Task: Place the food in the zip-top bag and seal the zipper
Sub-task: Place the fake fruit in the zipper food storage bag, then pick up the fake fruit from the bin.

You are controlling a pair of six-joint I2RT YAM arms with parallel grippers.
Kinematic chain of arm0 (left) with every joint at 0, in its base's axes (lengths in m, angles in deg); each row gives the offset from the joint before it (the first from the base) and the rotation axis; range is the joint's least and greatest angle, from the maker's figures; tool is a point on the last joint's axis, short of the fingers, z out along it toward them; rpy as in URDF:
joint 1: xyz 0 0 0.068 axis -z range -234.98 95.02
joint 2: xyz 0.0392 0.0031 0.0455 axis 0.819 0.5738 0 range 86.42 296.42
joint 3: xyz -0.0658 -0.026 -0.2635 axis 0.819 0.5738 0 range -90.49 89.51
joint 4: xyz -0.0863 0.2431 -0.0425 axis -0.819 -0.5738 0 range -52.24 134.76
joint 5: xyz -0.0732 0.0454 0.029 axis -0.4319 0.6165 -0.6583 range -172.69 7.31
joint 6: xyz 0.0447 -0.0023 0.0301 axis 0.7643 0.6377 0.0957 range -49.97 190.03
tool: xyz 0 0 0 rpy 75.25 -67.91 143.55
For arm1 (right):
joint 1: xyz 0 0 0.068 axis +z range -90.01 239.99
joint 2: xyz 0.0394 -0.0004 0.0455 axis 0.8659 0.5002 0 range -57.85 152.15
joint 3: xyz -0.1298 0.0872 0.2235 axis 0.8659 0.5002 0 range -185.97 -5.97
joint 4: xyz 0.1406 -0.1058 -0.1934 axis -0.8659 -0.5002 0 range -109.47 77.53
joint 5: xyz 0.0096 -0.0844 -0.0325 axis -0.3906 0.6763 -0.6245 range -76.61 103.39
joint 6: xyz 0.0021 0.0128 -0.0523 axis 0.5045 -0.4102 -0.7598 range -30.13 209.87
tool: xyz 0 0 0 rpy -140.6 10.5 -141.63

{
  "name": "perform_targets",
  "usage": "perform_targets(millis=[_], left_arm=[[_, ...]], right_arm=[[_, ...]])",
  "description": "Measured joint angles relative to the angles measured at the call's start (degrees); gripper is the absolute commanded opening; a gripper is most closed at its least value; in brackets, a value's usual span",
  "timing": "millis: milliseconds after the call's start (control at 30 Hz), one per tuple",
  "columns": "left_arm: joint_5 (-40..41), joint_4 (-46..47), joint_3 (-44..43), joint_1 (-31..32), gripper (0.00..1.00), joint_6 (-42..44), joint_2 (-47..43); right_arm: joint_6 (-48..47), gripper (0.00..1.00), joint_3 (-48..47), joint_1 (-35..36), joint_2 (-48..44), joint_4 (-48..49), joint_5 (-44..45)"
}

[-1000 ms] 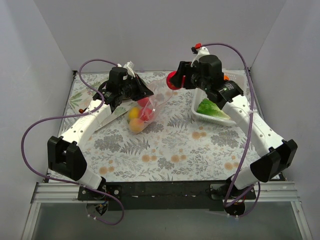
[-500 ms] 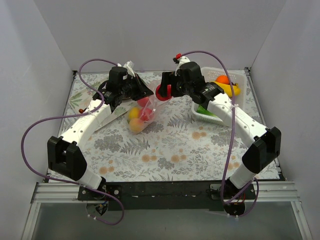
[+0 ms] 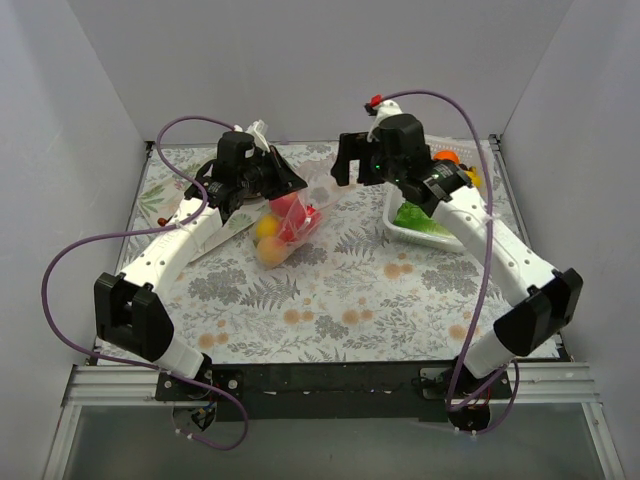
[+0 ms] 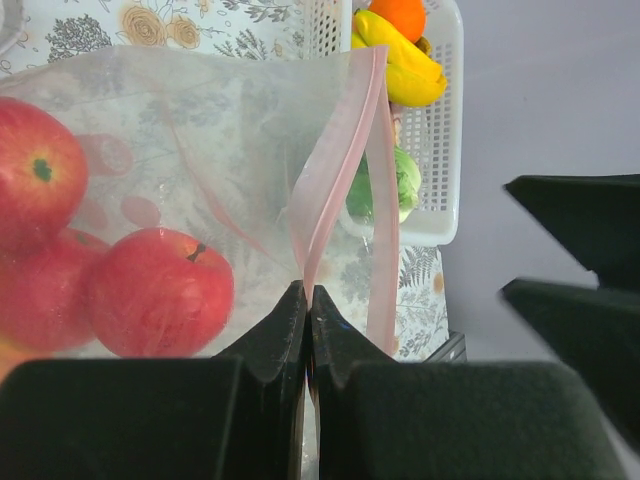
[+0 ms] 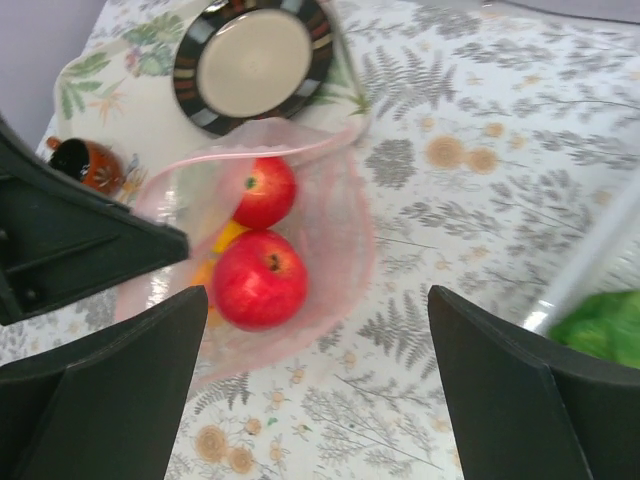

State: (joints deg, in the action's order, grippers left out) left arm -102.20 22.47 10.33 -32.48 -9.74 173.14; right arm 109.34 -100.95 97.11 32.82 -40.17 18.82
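left gripper (image 4: 306, 300) clamped tight on the bag (image 4: 200, 120), right at the zipper (image 4: 342, 165) | red apples (image 5: 259, 279) already inside | right gripper (image 5: 318, 300) spread wide, empty, hovering over the bag | banana (image 4: 400, 62) and orange (image 4: 398, 14) way back in the basket (image 4: 442, 150)

Bright even light, soft shadows; right wrist view blurred.

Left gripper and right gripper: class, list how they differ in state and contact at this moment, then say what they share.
The left gripper is shut, pinching the pale-pink zipper strip of the crinkly clear plastic bag; the right gripper is open and holds nothing. The left gripper touches the bag; the right gripper hangs apart from it, facing the glossy red apples inside. Both are black two-finger grippers.
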Motion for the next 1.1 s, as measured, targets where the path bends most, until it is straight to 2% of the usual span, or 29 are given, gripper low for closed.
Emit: perform_targets(millis=[133,267,400,567,733,867,1100], left_arm=[[0.04,0.00,-0.37,0.00,0.00,0.07,-0.02],[-0.02,0.07,-0.39,0.00,0.00,0.02,0.00],[-0.17,0.13,-0.39,0.00,0.00,-0.02,0.00],[-0.24,0.28,-0.37,0.00,0.00,0.00,0.00],[-0.22,0.28,-0.39,0.00,0.00,0.02,0.00],[-0.17,0.26,-0.39,0.00,0.00,0.04,-0.02],[-0.02,0.24,-0.39,-0.02,0.00,0.24,-0.02]], right_arm=[[-1.16,0.98,4.20,-8.83,-7.48,-0.57,-0.98],[-1.49,0.98,9.68,-25.53,-13.77,-0.26,-3.54],[-0.92,0.98,11.67,-35.28,-12.26,0.90,-7.48],[4.92,0.98,13.92,-43.60,-4.70,5.35,-12.37],[14.78,0.96,14.32,-48.87,4.72,9.35,-13.11],[22.62,0.95,14.29,-49.29,10.16,12.24,-13.07],[34.12,0.92,16.72,-48.87,13.09,17.70,-12.09]])
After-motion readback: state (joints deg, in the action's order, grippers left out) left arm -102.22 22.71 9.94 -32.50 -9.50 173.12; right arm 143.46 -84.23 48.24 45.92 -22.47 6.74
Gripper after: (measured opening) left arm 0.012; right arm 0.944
